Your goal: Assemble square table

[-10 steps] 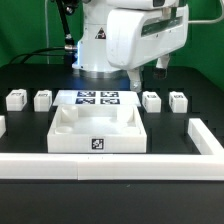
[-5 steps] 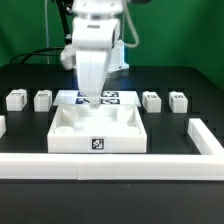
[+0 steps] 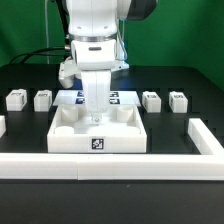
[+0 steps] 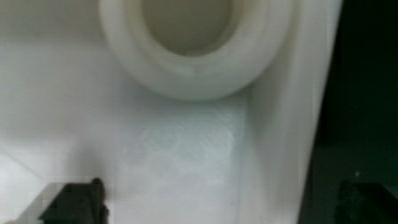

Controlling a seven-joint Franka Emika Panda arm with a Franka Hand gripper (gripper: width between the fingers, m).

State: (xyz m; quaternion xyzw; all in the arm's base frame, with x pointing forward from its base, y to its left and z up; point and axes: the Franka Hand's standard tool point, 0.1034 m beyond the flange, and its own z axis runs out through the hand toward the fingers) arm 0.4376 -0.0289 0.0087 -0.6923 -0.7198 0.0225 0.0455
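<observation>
The square table's white tray-like top (image 3: 70,140) lies in the middle of the black table, its tag facing the front. Small white tagged legs stand in a row behind it: two at the exterior view's left (image 3: 15,99) (image 3: 42,99) and two at its right (image 3: 151,100) (image 3: 177,100). My gripper (image 3: 94,116) hangs low over the back part of the top. In the wrist view the gripper (image 4: 217,206) is open over the top's white surface (image 4: 196,140), near a round raised ring (image 4: 187,82). One dark fingertip (image 4: 71,205) is over the white. The other is over the black table beside the edge. Nothing is held.
The marker board (image 3: 122,97) lies behind the top, partly hidden by the arm. A long white border rail (image 3: 110,167) runs along the front, with short side pieces at the exterior view's right (image 3: 205,138) and left (image 3: 2,125).
The arm has swung in from the back right and come down over the back part of the table top. The jaws have stayed open. No part has moved.
</observation>
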